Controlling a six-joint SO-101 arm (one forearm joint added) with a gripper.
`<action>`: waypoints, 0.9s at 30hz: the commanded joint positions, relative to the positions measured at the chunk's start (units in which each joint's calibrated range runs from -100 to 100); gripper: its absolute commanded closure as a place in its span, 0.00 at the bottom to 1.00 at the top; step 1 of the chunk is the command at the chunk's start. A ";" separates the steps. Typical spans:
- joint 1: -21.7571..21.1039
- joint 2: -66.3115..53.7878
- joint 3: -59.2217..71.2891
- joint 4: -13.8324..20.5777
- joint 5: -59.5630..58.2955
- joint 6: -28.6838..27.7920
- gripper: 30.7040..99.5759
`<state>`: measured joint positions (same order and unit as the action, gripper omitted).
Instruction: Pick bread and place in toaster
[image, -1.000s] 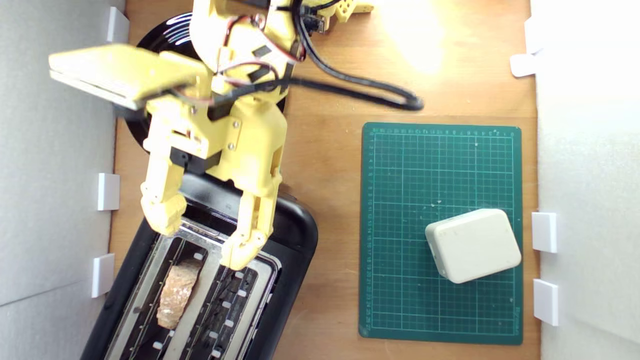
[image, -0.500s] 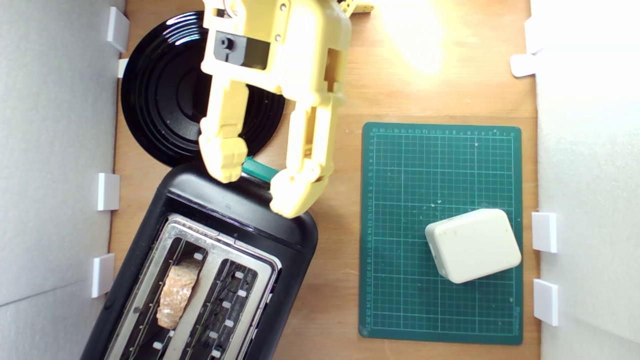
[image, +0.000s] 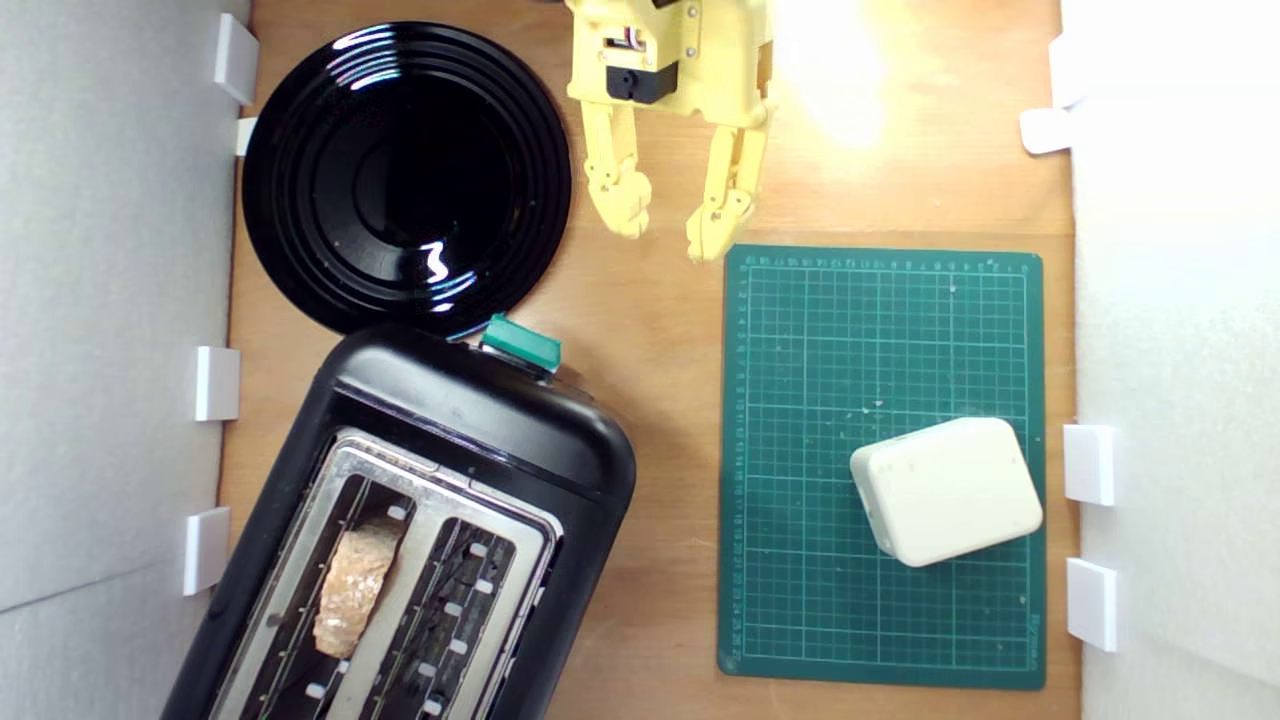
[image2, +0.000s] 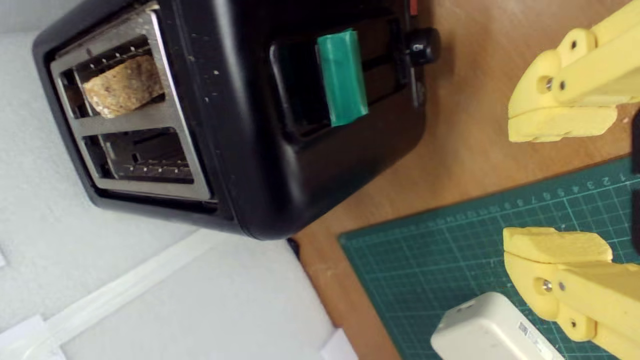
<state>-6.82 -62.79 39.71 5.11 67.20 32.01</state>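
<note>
Over the last second the fingers (image: 668, 233) are seen to have been lifted off the toaster (image: 480, 420) and drawn back to the far edge of the counter (image: 650, 330), where they now hang spread apart and empty, between the plate (image: 300, 170) and the mat (image: 800, 340). A second ago they were poised right over the slots; half a second ago they were over the toaster's far end, near the lever (image: 520, 343).

The bread (image: 353, 587) is unchanged through all three moments: it is lodged in the slot on the exterior view's left, its top edge level with or a little above the metal plate. In the wrist view the bread (image2: 124, 86) is confirmed in one slot while the other slot stands empty, and the fingers (image2: 556, 184) are shown parted with nothing between them.

From this, the placing is judged done and the retreat nearly finished; the lever (image2: 342, 77) appears not to be pressed down, though the task does not ask for it.

The arm above the wrist is cut off at the exterior view's top edge. How deep the bread sits cannot be told. The near end of the toaster is cropped, and the white block (image: 945, 490) on the mat is only partly seen by the wrist camera.
</note>
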 joint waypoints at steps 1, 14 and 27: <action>-3.25 -8.34 10.54 0.51 0.03 1.55 0.50; -4.54 -25.31 36.14 1.06 0.12 6.37 0.65; -7.93 -36.05 49.85 2.60 1.06 6.47 0.73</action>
<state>-13.78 -97.73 87.98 7.15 68.14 38.21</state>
